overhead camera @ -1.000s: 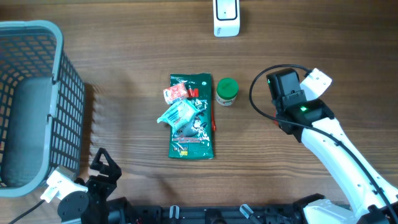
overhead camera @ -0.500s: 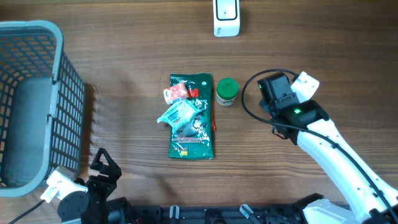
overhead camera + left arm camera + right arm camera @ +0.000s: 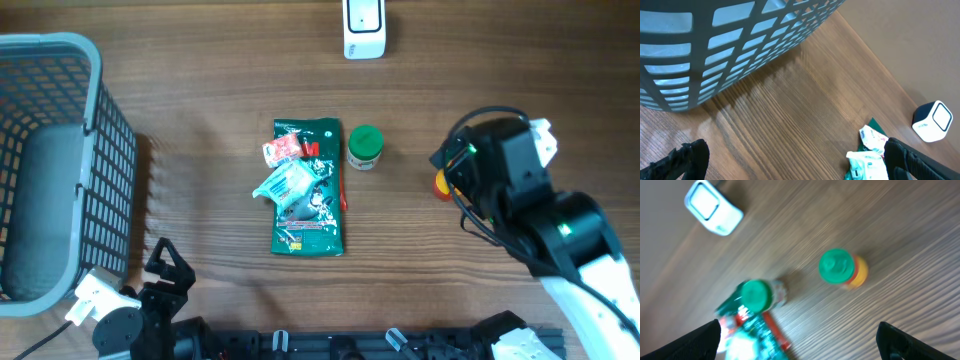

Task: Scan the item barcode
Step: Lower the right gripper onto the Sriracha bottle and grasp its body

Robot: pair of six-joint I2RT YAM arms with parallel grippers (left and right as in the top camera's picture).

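**Right pincer wide, clear of the bottle; left pincer wide by the basket**

- Right pincer (image 3: 797,330): jaws spread wide, fingers at the two bottom corners of the wrist view, nothing between them. It holds nothing.
- Below and ahead of it is the green-capped yellow bottle (image 3: 842,270), on the counter (image 3: 200,90), apart from both fingers. The wrist frame is blurred. The bottle looks upright, cap up, and no barcode is readable.
- From overhead the bottle sits right of centre, mostly hidden under the right arm, with only a sliver of yellow and red showing at the arm's left edge.
- Left of the bottle and well apart from it is a small green-lidded jar (image 3: 364,146), upright.
- The jar is just beside the far right corner of a green packet (image 3: 310,225) lying flat at centre.
- Two small items lie on the packet: a red-and-white sachet (image 3: 283,149) at its far left corner and a pale teal pouch (image 3: 285,183) just nearer.
- The white scanner (image 3: 363,28) is at the far edge, centre, well apart from the bottle.
- Left pincer (image 3: 795,150): jaws wide and holding nothing, low at the near left.
- The grey mesh basket (image 3: 740,45) is close ahead of the left pincer, at the counter's left side.
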